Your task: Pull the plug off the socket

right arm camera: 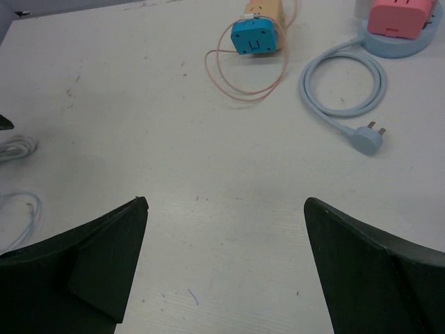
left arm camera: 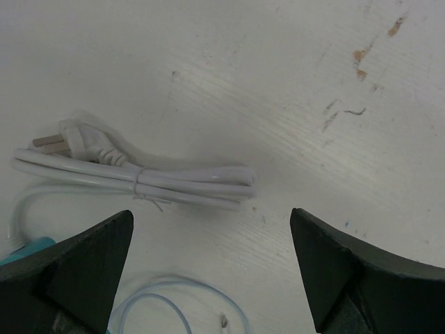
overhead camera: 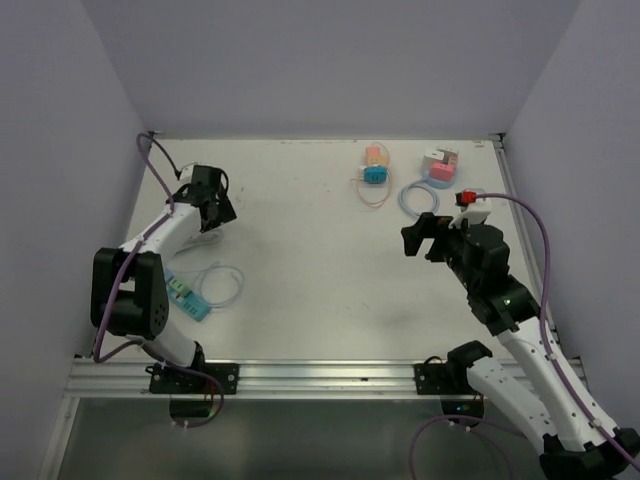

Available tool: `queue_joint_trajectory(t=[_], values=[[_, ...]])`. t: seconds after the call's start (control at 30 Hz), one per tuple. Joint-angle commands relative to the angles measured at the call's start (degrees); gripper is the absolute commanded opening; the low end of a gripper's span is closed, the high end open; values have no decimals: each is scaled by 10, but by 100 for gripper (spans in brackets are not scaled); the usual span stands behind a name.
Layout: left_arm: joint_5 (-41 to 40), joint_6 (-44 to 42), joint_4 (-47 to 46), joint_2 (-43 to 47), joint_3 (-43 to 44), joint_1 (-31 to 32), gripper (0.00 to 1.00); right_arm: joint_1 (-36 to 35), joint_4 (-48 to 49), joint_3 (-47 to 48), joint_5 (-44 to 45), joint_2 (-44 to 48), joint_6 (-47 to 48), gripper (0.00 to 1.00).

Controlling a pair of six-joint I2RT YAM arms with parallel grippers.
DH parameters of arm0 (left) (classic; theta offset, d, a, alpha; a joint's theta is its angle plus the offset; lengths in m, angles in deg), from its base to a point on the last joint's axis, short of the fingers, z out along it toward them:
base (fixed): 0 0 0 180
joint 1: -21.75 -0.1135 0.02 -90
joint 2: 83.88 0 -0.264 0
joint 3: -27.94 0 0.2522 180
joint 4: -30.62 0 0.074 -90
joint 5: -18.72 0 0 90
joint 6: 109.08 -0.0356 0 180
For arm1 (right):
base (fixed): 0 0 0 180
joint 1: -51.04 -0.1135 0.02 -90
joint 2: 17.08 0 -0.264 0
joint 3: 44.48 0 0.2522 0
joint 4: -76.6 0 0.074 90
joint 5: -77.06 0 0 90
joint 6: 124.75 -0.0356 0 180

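— Where to find the peach plastic plug (right arm camera: 261, 8)?
— Near the far edge, right of middle, seated in the blue plastic cube socket (right arm camera: 254, 36).
— Danger?
— With right gripper (right arm camera: 224, 203) and left gripper (left arm camera: 212, 214) spread wide, empty: risks dragging the unbraced socket along, or snagging the thin pink cord (right arm camera: 206, 64).

The white table (overhead camera: 320, 285) lies open across its middle, while the blue cube socket (right arm camera: 254, 36) and the pale blue coiled cord (right arm camera: 367, 139) crowd its far right.
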State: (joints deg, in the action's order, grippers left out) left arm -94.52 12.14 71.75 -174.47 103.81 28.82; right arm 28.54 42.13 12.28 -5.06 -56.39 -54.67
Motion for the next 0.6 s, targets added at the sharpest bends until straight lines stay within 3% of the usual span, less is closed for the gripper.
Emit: queue_joint_trajectory(t=[0.0,0.37,0.57], values=[[-50,76,-8,-13,6,-21,100,-3,6,10,-8,7,-3,99],[-33,125,-50,-56,-22,-71,97,-7,17,2,-19,12,0,99],[-5,111,-65,-89,-23,-71,83,-8,19,0,-19,10,1,99]])
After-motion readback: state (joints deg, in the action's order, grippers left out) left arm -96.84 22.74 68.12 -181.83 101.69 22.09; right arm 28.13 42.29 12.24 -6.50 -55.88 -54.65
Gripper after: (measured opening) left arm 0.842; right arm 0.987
